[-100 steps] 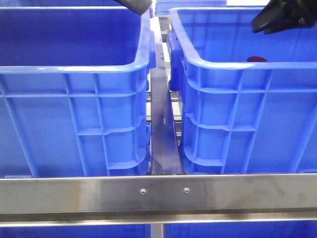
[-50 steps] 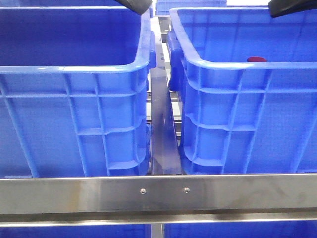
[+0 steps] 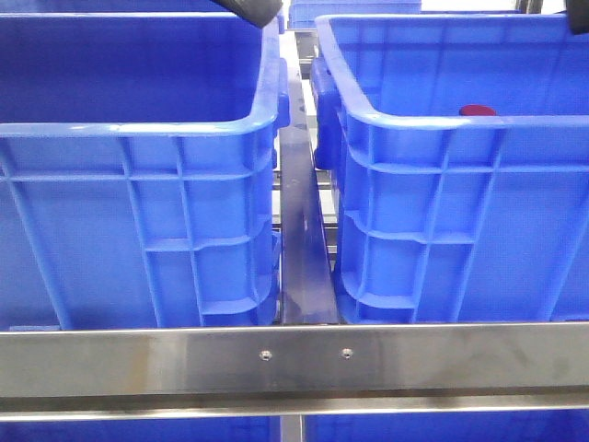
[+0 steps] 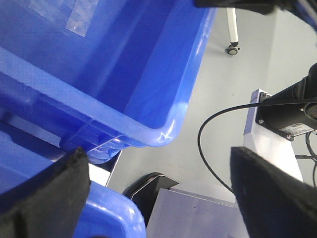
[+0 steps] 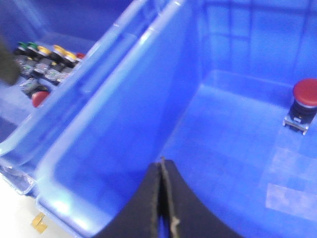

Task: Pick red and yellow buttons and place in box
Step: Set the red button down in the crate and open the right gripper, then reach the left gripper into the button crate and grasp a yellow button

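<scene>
- Right gripper (image 5: 162, 198): fingers pressed together, nothing between them; hangs over the inside of the right blue crate (image 3: 442, 120), by its near wall.
- Left gripper (image 4: 158, 183): fingers (image 4: 54, 188) wide apart, nothing held; beneath them a blue crate rim (image 4: 158, 134), grey floor, a black cable (image 4: 208, 148) and a metal bracket (image 4: 267, 129).
- Red button (image 5: 303, 101): mushroom cap on a small switch body, upright on the floor of the right crate, well apart from the right fingers. Front view shows only its dark red top (image 3: 477, 110) above the near rim.
- Neighbouring bin beyond the crate wall holds a row of push buttons (image 5: 47, 62) with yellow, green and red caps; one red-capped unit (image 5: 38, 96) lies apart from the row. No single yellow task button can be told apart.
- Left crate (image 3: 138, 184) stands beside the right one; a steel rail (image 3: 299, 249) runs between them and a steel crossbar (image 3: 294, 364) across the front. The high crate walls hide the crate floors in the front view.
- Versus 0.5 s ago: the right arm's black body, then at the top right edge of the front view, has nearly left the frame; only a corner (image 3: 580, 23) shows. Left arm tip (image 3: 250, 9), crates and red cap unchanged.
</scene>
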